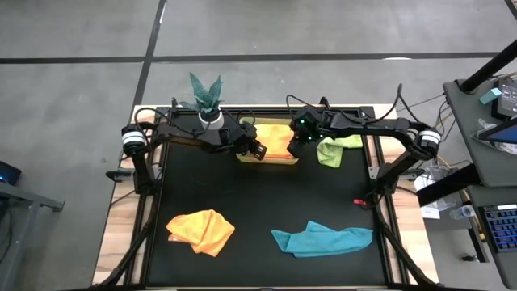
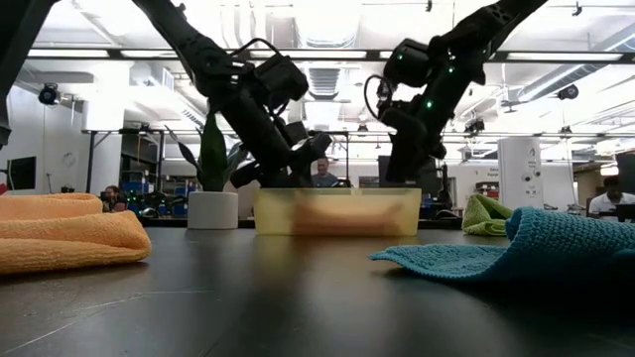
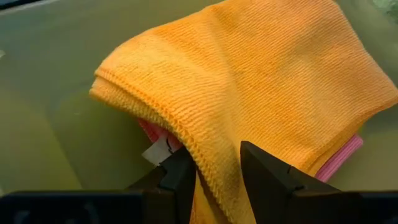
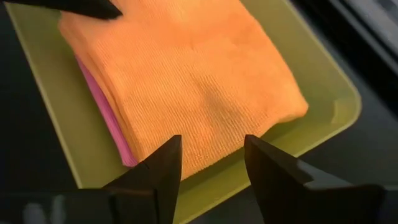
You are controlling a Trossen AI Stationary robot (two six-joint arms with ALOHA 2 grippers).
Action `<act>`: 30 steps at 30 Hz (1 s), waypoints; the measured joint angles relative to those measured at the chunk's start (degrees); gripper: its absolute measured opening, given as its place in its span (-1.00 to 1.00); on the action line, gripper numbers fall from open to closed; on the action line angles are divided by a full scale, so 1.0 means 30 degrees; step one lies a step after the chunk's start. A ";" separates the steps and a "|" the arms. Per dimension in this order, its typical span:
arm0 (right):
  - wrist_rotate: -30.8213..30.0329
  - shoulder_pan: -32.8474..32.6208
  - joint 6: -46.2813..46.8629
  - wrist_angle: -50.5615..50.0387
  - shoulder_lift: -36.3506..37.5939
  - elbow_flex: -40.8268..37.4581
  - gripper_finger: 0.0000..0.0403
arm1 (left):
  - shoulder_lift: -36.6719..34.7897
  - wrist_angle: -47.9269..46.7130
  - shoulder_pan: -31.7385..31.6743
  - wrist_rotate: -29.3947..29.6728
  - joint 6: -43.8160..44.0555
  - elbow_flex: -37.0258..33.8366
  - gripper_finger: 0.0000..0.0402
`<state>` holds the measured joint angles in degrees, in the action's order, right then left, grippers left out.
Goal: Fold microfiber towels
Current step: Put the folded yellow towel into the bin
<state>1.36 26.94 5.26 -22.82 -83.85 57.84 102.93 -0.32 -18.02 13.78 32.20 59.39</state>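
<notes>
Orange towel (image 3: 261, 81) lies folded in the bin (image 4: 323, 87) on a pink towel (image 4: 106, 112), the left pincer (image 3: 217, 171) narrowly pinching its edge and the right pincer (image 4: 211, 165) hovering wide just above its other end. Around the tabletop (image 1: 258, 202) wait a second orange towel (image 1: 200, 230), a teal towel (image 1: 323, 239) and a green towel (image 1: 333, 149) beside the bin; nothing blocks either arm.

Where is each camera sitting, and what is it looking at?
High: overhead, looking down; both arms, translucent yellow-green bin.
Low: tabletop level, facing the room; both arms above the bin.
Left wrist: left gripper pinching the folded orange towel.
Right wrist: open right gripper above it.
Both wrist views share that towel and the pink towel beneath.
</notes>
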 joint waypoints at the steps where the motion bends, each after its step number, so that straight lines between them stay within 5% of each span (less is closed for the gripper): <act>1: -0.0004 0.0006 0.0000 -0.0050 0.0200 0.0000 -0.20 | -0.0044 -0.0161 0.0006 0.0000 -0.0006 0.0113 -0.46; 21: -0.0108 0.0029 0.0288 -0.0272 0.1678 0.0000 -0.35 | -0.2760 -0.2816 0.0018 0.0490 -0.0873 0.0209 -0.46; 30: 0.0094 0.0032 0.0985 0.2686 0.0292 0.0170 -0.83 | -0.2525 -0.1607 0.0166 0.0510 -0.2938 0.1048 -0.49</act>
<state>1.64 27.03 8.21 -14.76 -82.97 58.35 95.36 -5.14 -17.52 15.31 23.39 62.53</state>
